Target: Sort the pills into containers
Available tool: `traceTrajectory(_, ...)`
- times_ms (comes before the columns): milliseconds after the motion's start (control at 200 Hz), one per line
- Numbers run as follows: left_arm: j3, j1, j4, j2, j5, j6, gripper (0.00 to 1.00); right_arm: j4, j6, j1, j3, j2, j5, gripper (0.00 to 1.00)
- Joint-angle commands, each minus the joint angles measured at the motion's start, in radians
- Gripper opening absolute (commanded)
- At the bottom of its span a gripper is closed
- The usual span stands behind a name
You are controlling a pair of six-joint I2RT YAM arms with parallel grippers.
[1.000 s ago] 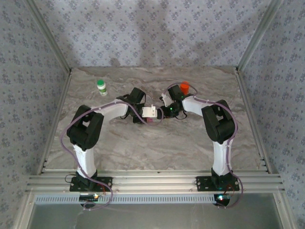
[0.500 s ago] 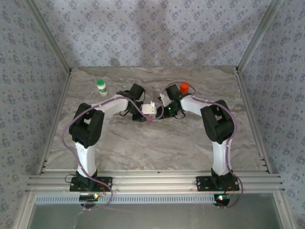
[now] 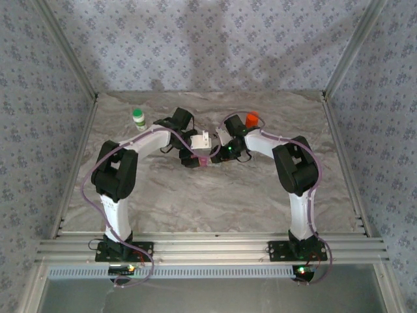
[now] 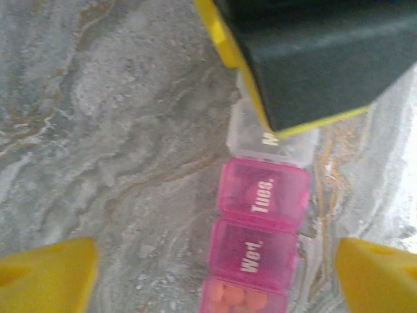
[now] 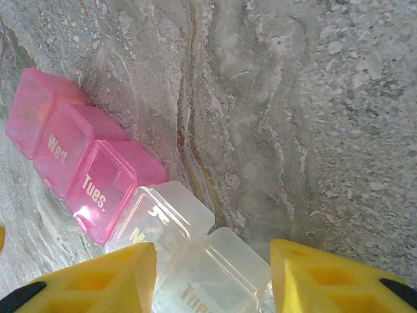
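The pill box (image 4: 264,222) lies flat on the marble table, a clear end section followed by pink ones marked Tues. and Wed. Orange pills (image 4: 238,298) fill the pink compartment after Wed. My left gripper (image 4: 212,277) hangs over the pink part, open wide, its yellow fingertips (image 4: 45,277) far out on both sides. My right gripper (image 5: 212,280) is shut on the clear end (image 5: 215,274) of the pill box, one yellow pad against each side. In the top view both grippers, left (image 3: 193,158) and right (image 3: 219,154), meet at the pill box (image 3: 204,159) mid-table.
A white bottle with a green cap (image 3: 139,119) stands at the back left. An orange bottle (image 3: 252,120) stands just behind the right arm. Metal frame rails (image 3: 208,251) line the near edge, and patterned walls close the back and sides.
My left gripper has gone from nearly closed to wide open, and its wrist has drawn back a little toward the far side. The right arm and the pill box have stayed put.
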Motion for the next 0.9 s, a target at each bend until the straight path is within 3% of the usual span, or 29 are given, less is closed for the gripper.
traceTrajectory(0,0.044,0.008,-0.1,-0.002,0.072,0.064,0.98,-0.131,-0.03,0.021,-0.057,0.097,0.08,0.49)
traceTrajectory(540,0.063,-0.018,-0.072,0.092,-0.008,0.105,0.77,-0.128,-0.029,0.019,-0.058,0.099,0.076,0.48)
traceTrajectory(735,0.054,-0.018,-0.071,0.086,-0.008,0.117,0.55,-0.128,-0.029,0.019,-0.055,0.102,0.076,0.48)
traceTrajectory(895,0.046,-0.018,-0.075,0.087,-0.017,0.122,0.57,-0.13,-0.029,0.019,-0.053,0.104,0.074,0.48)
